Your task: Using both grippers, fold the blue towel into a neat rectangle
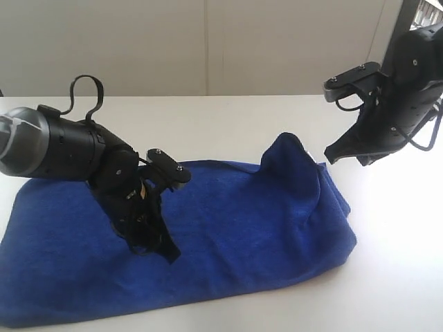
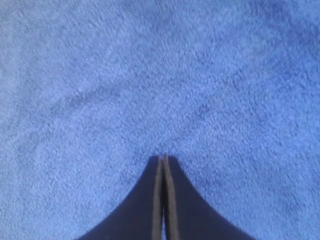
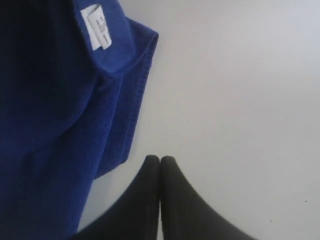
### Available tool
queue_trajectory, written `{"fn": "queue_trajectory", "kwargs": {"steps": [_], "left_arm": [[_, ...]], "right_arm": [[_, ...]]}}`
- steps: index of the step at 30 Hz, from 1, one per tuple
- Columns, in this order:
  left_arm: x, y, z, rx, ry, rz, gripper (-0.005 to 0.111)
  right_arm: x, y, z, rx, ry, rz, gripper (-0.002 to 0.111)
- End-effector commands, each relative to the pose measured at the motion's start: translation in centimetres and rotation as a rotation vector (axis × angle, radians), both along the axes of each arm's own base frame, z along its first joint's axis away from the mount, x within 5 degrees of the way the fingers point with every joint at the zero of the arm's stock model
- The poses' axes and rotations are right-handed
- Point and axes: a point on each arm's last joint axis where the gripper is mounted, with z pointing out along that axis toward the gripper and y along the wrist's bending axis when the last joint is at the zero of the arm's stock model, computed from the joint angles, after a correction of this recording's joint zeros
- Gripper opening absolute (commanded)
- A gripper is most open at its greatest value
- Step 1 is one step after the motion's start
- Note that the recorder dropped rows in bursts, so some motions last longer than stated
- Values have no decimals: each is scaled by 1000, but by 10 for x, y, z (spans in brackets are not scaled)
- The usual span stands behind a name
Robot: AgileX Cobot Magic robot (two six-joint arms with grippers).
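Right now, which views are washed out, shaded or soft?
Exterior view: the white table is washed out and the right gripper is a dark silhouette. Left wrist view: the blue towel fills the frame, evenly lit, slightly soft. Right wrist view: the towel falls into near-black shade, yet the white tag is bright.

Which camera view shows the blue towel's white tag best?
The right wrist view: the white tag shows clearly at a corner of the blue towel. The left wrist view shows only pile; the exterior view shows no tag.
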Motion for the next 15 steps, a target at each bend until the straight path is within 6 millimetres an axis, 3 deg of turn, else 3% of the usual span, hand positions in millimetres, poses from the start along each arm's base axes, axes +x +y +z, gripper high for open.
{"fn": "queue_trajectory", "kwargs": {"steps": [1,7,15], "left_arm": [[-5,8,-13,104,75,-21,0],[-7,26,-12,279,122,-35,0],[4,65,-6,454,162,24,0]], "right_arm": [[-7,1,11,21,14,12,0],[-14,7,18,75,37,48,0],[-23,18,9,173,108,143,0]]}}
